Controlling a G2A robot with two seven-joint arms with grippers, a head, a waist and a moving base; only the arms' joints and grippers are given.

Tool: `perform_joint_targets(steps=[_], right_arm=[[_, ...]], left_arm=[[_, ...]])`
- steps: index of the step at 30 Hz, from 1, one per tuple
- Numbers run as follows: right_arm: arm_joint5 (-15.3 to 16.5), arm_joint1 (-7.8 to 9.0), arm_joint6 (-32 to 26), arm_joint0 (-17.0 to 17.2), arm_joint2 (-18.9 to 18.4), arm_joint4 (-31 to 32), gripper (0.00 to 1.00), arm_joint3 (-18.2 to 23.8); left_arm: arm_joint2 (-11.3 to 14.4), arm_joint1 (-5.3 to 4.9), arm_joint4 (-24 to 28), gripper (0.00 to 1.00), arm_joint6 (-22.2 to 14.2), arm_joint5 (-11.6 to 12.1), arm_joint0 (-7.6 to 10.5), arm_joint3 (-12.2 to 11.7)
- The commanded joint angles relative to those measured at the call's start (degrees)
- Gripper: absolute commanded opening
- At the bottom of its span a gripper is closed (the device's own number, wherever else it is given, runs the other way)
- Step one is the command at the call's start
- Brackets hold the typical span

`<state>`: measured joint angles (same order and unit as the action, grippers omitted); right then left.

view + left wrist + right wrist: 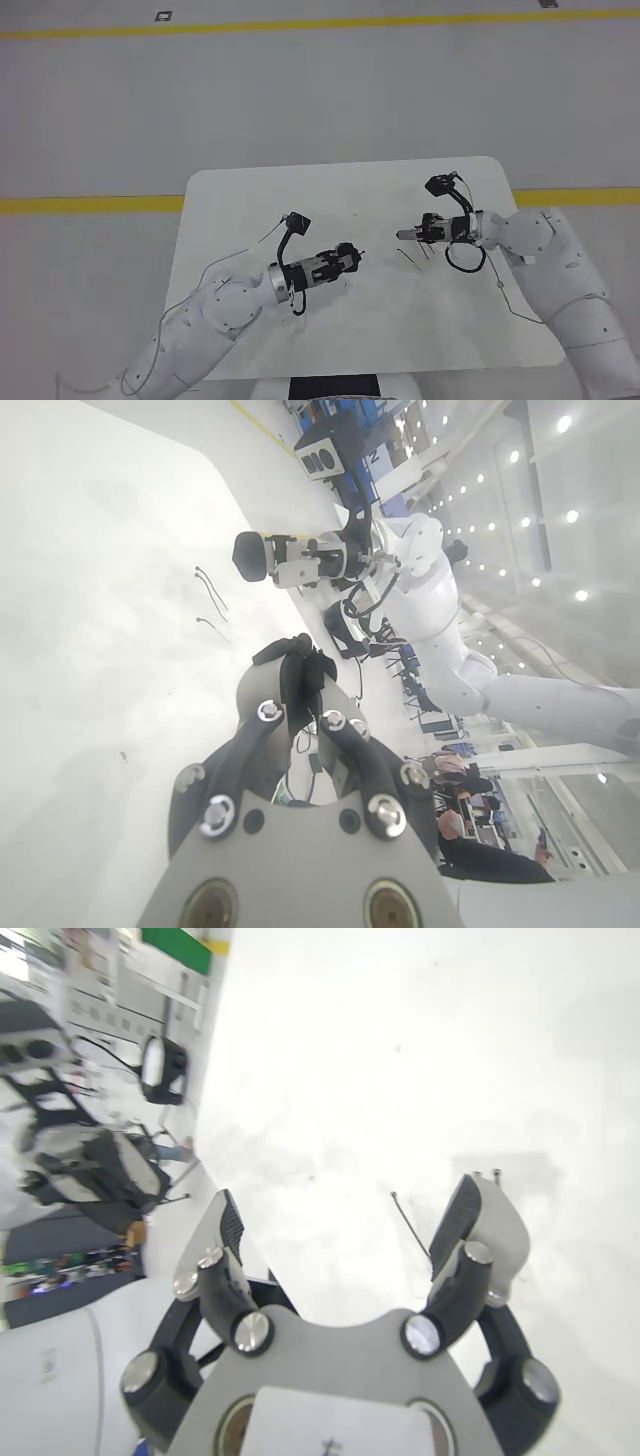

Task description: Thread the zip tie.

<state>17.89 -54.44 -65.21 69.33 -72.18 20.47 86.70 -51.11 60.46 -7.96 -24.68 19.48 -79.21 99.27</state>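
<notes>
Nearest you: the left hand point(350, 258) is clenched. In the right wrist view a thin strip with a small knob at its end juts from its tip toward mid-counter. You can read that as the zip tie point(175, 1198), apparently held clear of the surface. Just beyond, three loose zip ties point(412, 256) lie flat on the white counter point(300, 200), two close together and one apart, none touched. Farther out, the right hand point(408, 234) hangs over them, released, fingers spread wide with nothing between them. One loose tie lies under the gap, and two heads peek past one finger. The two hands face each other, well apart. Judgement: pickup is done on the left; threading has not begun, and no loop is formed. The next move calls for you to bring the right hand across to the held tie's free end, pinch it near the tip and line it up with the head slot. The strip looks thin and springy, so expect flex if you grip far back.
</notes>
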Motion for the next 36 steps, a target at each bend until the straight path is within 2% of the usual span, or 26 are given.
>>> perform_joint_targets(steps=[1,3,11,13,20,27,36], right_arm=[[0.3,0.19,-2.3,-0.6,1.1,4.4,1.00,0.6],[0.8,0.23,-4.0,-1.0,2.1,6.0,1.00,1.0],[0.8,0.22,-3.8,-0.9,2.1,6.0,1.00,1.0],[1.3,0.26,-3.1,-0.6,2.8,7.7,1.00,0.9],[1.6,0.43,-10.0,-3.7,7.0,9.2,1.00,-1.5],[1.6,0.43,-10.0,-3.7,7.0,9.2,1.00,-1.5],[0.9,-0.15,-4.6,-4.3,9.6,9.3,1.00,-3.0]], left_arm=[[0.0,0.00,0.0,0.00,0.0,0.0,0.00,0.0],[0.0,0.00,0.0,0.00,0.0,0.0,0.00,0.0],[0.0,0.00,0.0,0.00,0.0,0.0,0.00,0.0],[0.0,0.00,0.0,0.00,0.0,0.0,0.00,0.0],[0.0,0.00,0.0,0.00,0.0,0.0,0.00,0.0],[0.0,0.00,0.0,0.00,0.0,0.0,0.00,0.0],[0.0,0.00,0.0,0.00,0.0,0.0,0.00,0.0]])
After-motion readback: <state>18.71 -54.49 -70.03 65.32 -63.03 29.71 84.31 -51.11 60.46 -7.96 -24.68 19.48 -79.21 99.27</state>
